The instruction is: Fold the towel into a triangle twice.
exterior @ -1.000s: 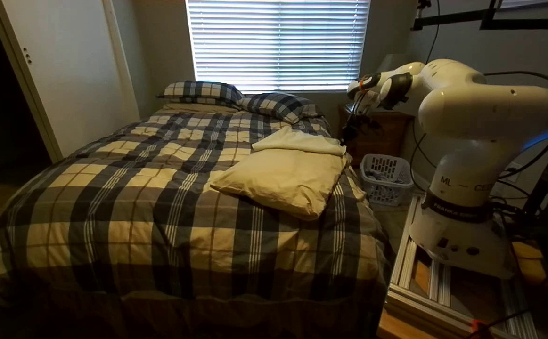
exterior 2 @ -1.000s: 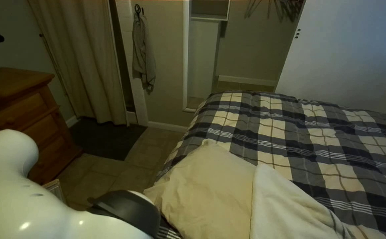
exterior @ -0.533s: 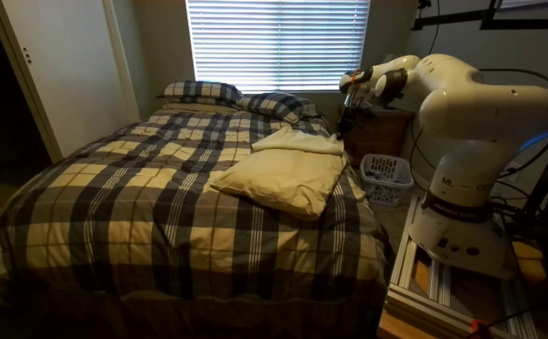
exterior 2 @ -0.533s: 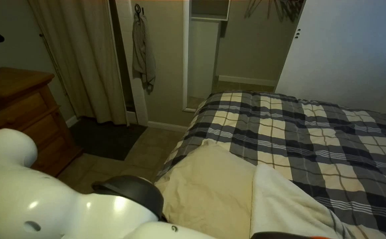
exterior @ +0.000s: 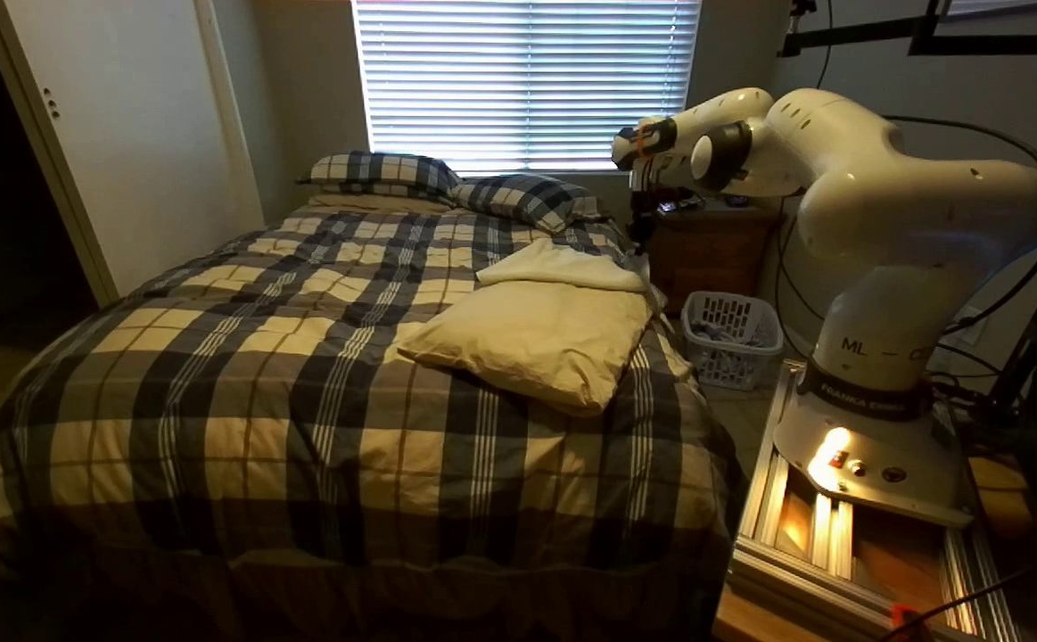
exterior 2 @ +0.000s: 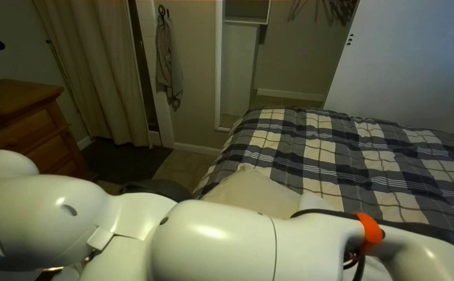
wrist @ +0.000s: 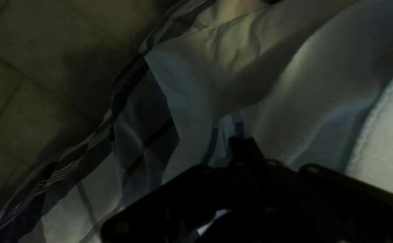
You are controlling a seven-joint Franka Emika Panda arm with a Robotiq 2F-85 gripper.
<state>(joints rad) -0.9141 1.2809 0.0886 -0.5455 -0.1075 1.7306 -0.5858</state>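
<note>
Your Robotiq gripper (wrist: 242,143) is clamped on the edge of the white towel (exterior: 563,266); the dim wrist view shows the towel reaching the closed tips. In an exterior view, you have that towel lying folded at two o'clock on the plaid comforter (exterior: 304,374), overlapping the twelve o'clock edge of a plain cream pillow (exterior: 527,343), with your gripper at the towel's three o'clock end.

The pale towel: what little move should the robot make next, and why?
Perhaps lift the pinched edge of the towel slightly and ease it inward: in the wrist view the gripper looks shut on gathered towel, while the rest spreads toward the middle of the plaid bed, where a fold could land.
</note>
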